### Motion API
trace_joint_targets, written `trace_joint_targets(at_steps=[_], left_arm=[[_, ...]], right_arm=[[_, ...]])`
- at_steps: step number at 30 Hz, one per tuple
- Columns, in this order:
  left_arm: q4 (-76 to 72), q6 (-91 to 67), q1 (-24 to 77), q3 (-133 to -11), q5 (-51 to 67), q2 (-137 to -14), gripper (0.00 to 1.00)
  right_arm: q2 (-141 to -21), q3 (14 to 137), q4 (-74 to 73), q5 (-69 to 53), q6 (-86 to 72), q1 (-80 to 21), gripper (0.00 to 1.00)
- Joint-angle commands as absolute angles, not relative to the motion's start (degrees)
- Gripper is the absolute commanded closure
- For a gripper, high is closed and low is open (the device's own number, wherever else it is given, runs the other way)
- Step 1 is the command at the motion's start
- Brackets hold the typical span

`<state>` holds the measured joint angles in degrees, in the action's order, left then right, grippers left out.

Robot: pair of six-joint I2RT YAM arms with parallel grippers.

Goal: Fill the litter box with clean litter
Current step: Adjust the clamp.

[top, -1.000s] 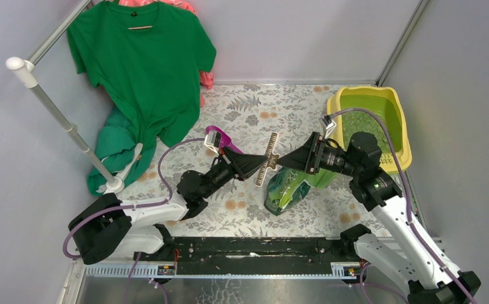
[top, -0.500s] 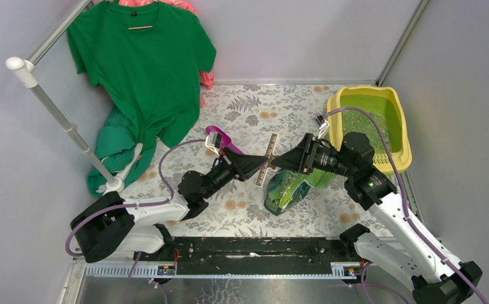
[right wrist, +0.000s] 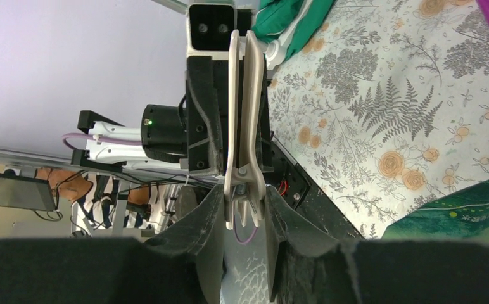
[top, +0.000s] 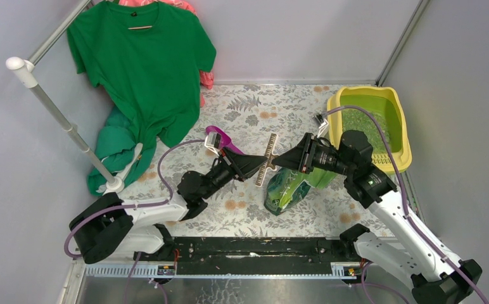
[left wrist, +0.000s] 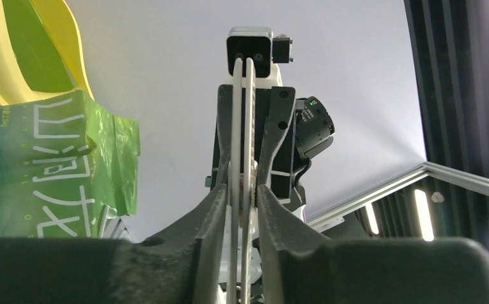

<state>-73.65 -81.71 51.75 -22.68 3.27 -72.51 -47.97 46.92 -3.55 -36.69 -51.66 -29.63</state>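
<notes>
some loose, light litter (top: 363, 124) sits in the box (top: 363, 90) far right on the bench (top: 248, 107) from above, likely best poured from the floppy bag (top: 285, 189), held low; left wrist: left gripper (left wrist: 242, 190) is opening around the clip (left wrist: 242, 126); right wrist: right gripper (right wrist: 244, 206) clamps it.

green shirt (top: 142, 69), purple scoop (top: 220, 138), white clip (top: 272, 144)

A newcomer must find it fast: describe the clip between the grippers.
Over the middle of the floral table, the left gripper and right gripper meet tip to tip above the green bag. Between them stands the clip: a slim cream toothed bar, unlike the purple scoop nearby.
</notes>
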Motion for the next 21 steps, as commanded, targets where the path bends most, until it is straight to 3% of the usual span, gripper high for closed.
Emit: trace_joint_targets(at_steps=[1, 10, 17, 21], left_arm=[[-71.3, -78.35, 51.21, -24.34, 3.85, -68.02, 0.64], [-53.78, -70.85, 50.48, -27.16, 3.09, -57.75, 0.55], [-60.46, -71.81, 50.48, -30.81, 12.03, -66.69, 0.54], [-61.95, -72.07, 50.46, -28.48, 10.48, -66.51, 0.55]], right_arm=[[-48.17, 51.45, -6.39, -35.1, -49.26, -30.06, 1.0], [-47.6, 55.75, -13.72, -32.26, -47.29, -30.06, 1.0], [-47.91, 54.84, -10.57, -34.12, -49.1, -30.03, 1.0], [-47.65, 55.11, -10.93, -34.44, -48.97, -30.12, 1.0]])
